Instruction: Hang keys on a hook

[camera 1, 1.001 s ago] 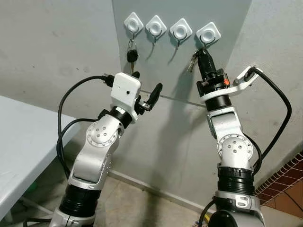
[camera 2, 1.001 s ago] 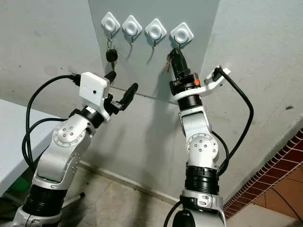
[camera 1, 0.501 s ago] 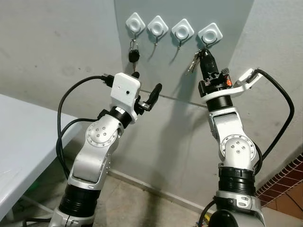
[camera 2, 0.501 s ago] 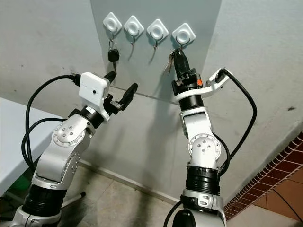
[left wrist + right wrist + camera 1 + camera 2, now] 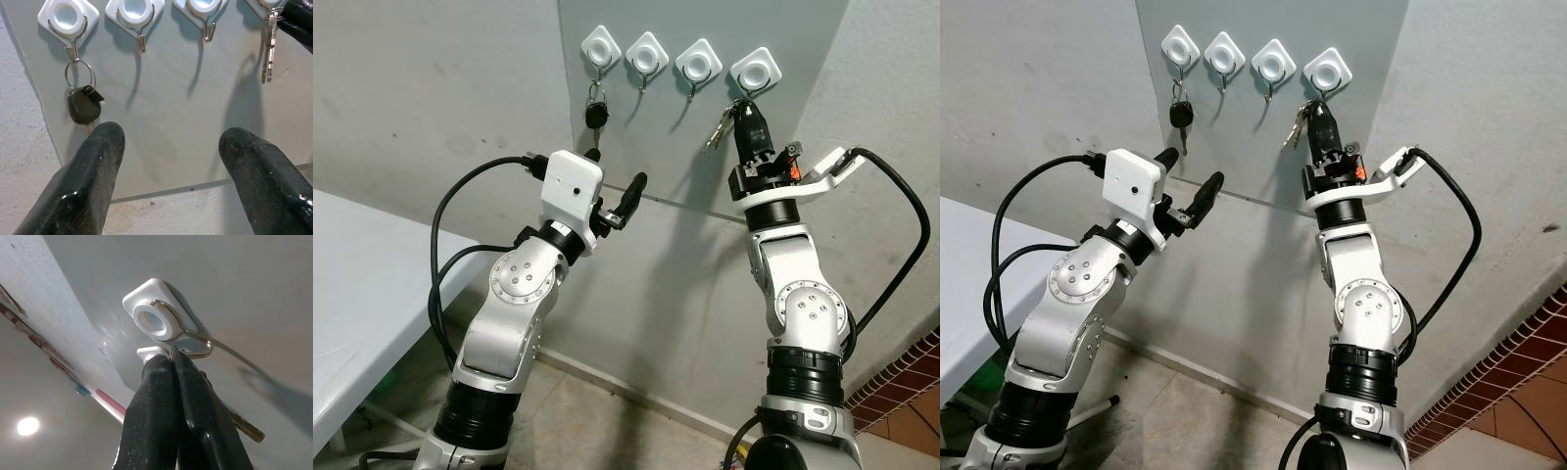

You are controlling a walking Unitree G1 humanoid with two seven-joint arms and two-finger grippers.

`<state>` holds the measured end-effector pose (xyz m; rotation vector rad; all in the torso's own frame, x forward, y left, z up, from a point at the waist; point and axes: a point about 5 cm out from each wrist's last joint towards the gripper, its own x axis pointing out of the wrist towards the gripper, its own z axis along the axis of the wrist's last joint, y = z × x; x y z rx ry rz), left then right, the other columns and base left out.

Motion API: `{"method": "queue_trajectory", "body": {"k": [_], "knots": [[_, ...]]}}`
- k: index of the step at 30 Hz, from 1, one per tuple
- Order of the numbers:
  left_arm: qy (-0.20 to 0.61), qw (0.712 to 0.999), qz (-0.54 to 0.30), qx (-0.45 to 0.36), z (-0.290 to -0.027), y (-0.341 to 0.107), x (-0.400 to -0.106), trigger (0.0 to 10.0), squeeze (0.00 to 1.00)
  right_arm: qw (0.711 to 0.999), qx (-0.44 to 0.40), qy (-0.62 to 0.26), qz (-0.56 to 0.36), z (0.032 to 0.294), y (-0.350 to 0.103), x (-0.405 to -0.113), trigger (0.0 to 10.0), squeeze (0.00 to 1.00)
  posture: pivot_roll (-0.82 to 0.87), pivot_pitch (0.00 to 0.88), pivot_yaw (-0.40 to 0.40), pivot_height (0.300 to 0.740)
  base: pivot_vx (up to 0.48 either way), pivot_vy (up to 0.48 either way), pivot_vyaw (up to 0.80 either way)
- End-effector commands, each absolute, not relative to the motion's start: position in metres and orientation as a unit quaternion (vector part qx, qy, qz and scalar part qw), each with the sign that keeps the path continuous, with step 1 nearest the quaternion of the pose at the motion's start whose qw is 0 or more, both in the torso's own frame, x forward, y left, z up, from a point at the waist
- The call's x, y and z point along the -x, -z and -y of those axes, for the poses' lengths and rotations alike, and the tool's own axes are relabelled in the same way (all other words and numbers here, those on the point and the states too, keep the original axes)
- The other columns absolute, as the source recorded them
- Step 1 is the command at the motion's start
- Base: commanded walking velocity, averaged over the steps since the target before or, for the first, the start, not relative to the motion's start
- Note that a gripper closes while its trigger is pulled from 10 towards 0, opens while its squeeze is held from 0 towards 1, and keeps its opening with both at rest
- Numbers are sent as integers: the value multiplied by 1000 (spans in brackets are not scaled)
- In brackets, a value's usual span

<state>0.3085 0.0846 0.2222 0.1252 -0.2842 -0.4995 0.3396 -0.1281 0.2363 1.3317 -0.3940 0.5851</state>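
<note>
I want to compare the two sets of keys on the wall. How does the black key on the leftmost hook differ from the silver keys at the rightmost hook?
The black key hangs free by its ring from the leftmost hook; the silver keys are at the rightmost hook, their ring pinched by the right gripper. The black key has a dark plastic head; the silver keys are bare metal. The open left gripper touches neither. Both hang against the grey panel.

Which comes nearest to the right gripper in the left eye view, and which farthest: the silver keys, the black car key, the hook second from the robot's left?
1. The silver keys, pinched in the right gripper at the rightmost hook.
2. The hook second from the left, bare, further left along the grey panel.
3. The black car key, hanging from the leftmost hook.
</note>
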Motion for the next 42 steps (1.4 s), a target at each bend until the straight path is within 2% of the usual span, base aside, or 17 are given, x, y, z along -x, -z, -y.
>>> {"method": "queue_trajectory", "body": {"k": [1,26,37,42], "knots": [[236,958,147,-68,-88,-226,-307,10000,0,713,-626,-249,196,134,-233,-336,10000,0,-93,0,17,740,0,0,0],[241,957,149,-65,-84,-226,-304,10000,0,699,-616,-291,217,132,-246,-331,10000,0,-97,0,17,740,0,0,0],[236,959,148,-58,-86,-227,-305,10000,0,716,-616,-271,187,129,-233,-332,10000,0,-91,0,14,740,0,0,0],[234,959,147,-59,-86,-227,-305,10000,0,707,-616,-287,197,129,-236,-327,10000,0,-94,0,14,740,0,0,0]]}}
